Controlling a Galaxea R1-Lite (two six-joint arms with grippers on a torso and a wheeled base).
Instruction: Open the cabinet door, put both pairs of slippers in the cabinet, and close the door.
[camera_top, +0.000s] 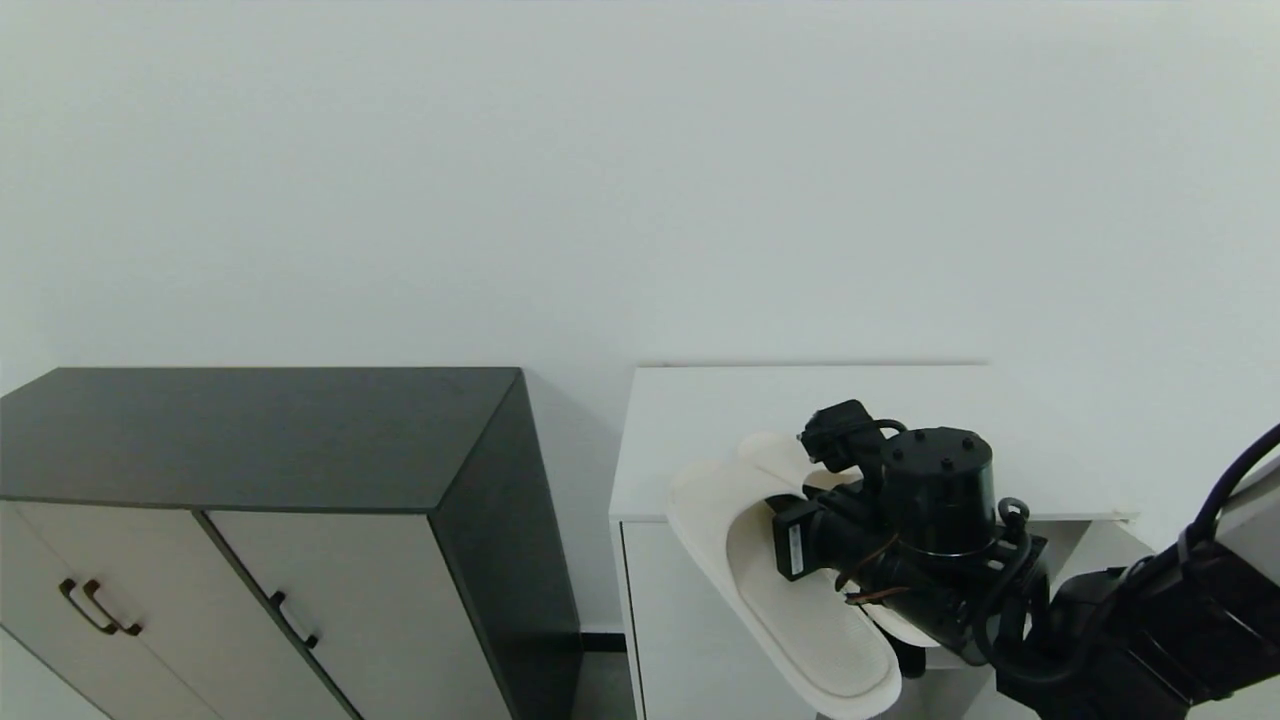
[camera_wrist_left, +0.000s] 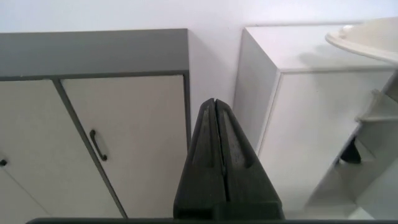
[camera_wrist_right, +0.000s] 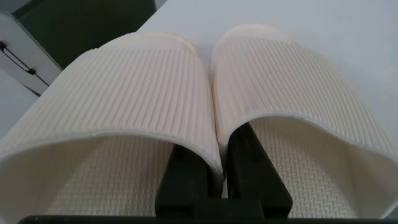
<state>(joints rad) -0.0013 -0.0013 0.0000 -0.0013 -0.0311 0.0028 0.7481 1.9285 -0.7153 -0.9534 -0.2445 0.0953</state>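
While the cream slippers (camera_top: 820, 630) are pinched together by the right gripper (camera_wrist_right: 221, 165) over the near edge of the white cabinet (camera_top: 720, 420), the left gripper (camera_wrist_left: 215, 109) is seen fully closed and empty before the dark-topped cabinet (camera_top: 250, 430).

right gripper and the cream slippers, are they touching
Touching. The right wrist view shows the right gripper with one finger inside each of the cream slippers, pinching their inner strap edges.

The left gripper (camera_wrist_left: 214, 102) has its fingers (camera_wrist_left: 205, 143) pressed together, no gap between them, aimed at the narrow space between a dark-topped cabinet (camera_wrist_left: 93, 56) and the white cabinet (camera_wrist_left: 298, 124) beside it. The dark-topped cabinet's doors (camera_wrist_left: 137, 137) are closed, one bearing a dark handle (camera_wrist_left: 97, 145). A cream slipper (camera_wrist_left: 367, 37) shows over the white cabinet's top.
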